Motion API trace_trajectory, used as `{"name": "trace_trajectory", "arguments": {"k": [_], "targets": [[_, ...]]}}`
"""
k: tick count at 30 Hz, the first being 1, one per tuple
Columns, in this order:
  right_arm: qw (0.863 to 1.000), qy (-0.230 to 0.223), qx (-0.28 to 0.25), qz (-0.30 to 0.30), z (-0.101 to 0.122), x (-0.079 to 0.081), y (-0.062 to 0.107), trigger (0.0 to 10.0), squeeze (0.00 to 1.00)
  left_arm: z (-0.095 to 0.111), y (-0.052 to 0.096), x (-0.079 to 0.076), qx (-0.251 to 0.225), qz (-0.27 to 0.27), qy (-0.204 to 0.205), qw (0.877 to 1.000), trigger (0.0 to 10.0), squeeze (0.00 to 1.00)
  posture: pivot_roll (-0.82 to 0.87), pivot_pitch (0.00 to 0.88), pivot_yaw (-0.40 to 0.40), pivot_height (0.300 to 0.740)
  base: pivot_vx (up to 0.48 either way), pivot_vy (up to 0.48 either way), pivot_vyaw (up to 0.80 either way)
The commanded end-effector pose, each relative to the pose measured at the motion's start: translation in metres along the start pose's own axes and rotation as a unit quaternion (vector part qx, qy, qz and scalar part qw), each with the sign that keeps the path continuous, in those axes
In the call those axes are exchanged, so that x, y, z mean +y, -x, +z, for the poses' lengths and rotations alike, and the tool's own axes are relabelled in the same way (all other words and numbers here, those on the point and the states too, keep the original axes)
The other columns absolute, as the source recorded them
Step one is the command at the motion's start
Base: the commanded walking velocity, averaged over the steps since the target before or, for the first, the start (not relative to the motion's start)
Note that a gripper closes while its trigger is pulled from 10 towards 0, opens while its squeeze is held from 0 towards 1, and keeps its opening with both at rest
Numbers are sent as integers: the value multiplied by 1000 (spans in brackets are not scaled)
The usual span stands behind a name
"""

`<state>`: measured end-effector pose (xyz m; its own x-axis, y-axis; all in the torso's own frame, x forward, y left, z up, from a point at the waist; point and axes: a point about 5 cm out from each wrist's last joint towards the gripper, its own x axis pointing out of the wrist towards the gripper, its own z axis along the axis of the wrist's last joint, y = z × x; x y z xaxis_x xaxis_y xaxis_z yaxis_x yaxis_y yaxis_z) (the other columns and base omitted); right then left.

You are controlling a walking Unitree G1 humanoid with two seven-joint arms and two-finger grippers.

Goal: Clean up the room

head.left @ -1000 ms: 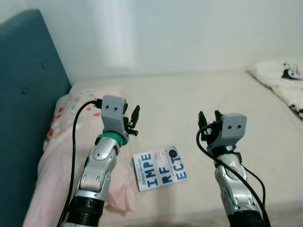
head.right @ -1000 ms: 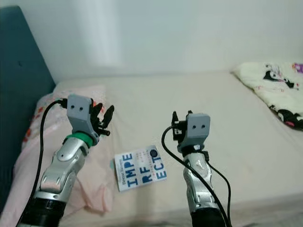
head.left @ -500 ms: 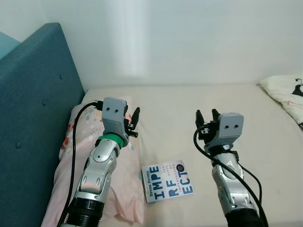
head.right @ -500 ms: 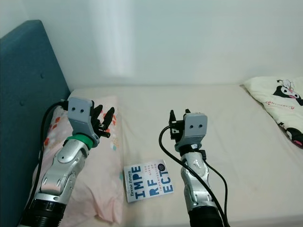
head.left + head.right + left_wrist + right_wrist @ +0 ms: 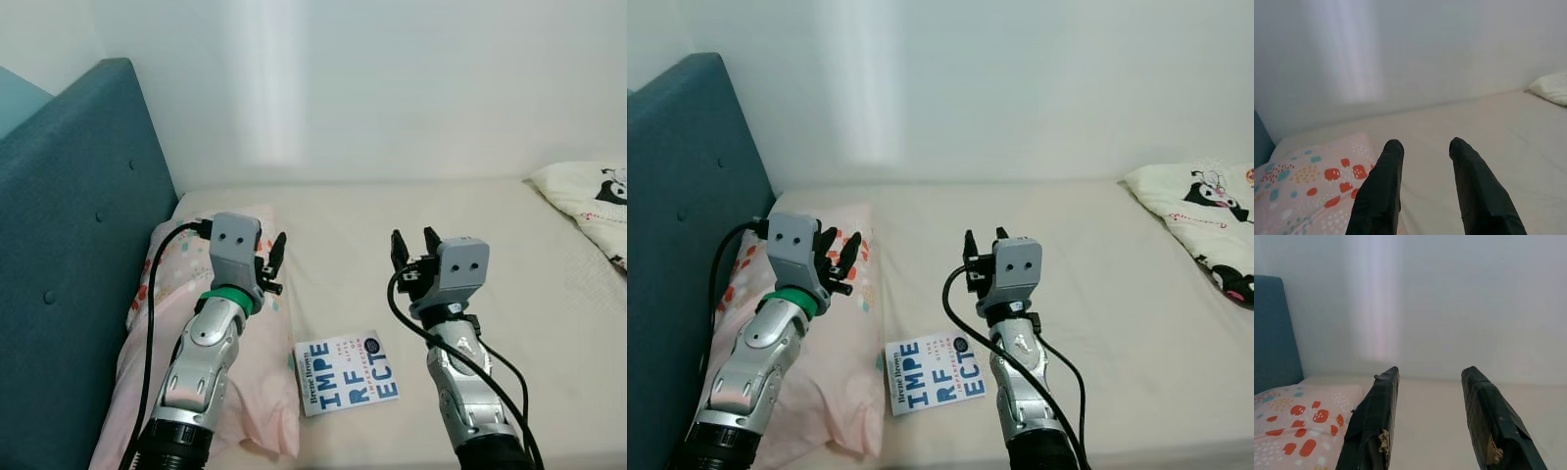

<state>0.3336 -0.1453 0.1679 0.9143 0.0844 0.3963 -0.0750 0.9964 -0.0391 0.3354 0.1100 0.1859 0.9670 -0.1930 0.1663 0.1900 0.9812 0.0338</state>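
1. The left gripper (image 5: 271, 262) is hovering raised over the pink pillow (image 5: 171, 294), forearm angled up — fingers parted, holding nothing.
2. The right gripper (image 5: 411, 253) is hanging raised above the bed (image 5: 343, 235), fingers spread apart and empty too.
3. The book (image 5: 347, 370) is lying flat on the sheet between the two arms, just beside the pillow's edge, big blue letters facing up.
4. A cream cartoon-print pillow (image 5: 1205, 220) is sitting at the far right — it's getting cut off by the frame edge.
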Motion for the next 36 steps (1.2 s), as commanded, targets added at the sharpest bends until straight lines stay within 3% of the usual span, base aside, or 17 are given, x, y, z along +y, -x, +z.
{"name": "trace_trajectory", "arguments": {"k": [1, 15, 36], "targets": [[1000, -3, 7, 3, -5, 3, 4, 10000, 0, -3, 3, 1, 4, 0, -9, 1000, 10000, 0, -122, 0, 66, 740, 0, 0, 0], [1000, -3, 10, 6, -9, 5, 6, 10000, 0, -6, 5, 0, 8, -3, -12, 1000, 10000, 0, -121, 0, 70, 740, 0, 0, 0], [1000, -4, 12, 4, -11, 6, 6, 10000, 0, -5, 5, 0, 9, -8, -15, 1000, 10000, 0, -117, 0, 80, 740, -279, 0, 0]]}}
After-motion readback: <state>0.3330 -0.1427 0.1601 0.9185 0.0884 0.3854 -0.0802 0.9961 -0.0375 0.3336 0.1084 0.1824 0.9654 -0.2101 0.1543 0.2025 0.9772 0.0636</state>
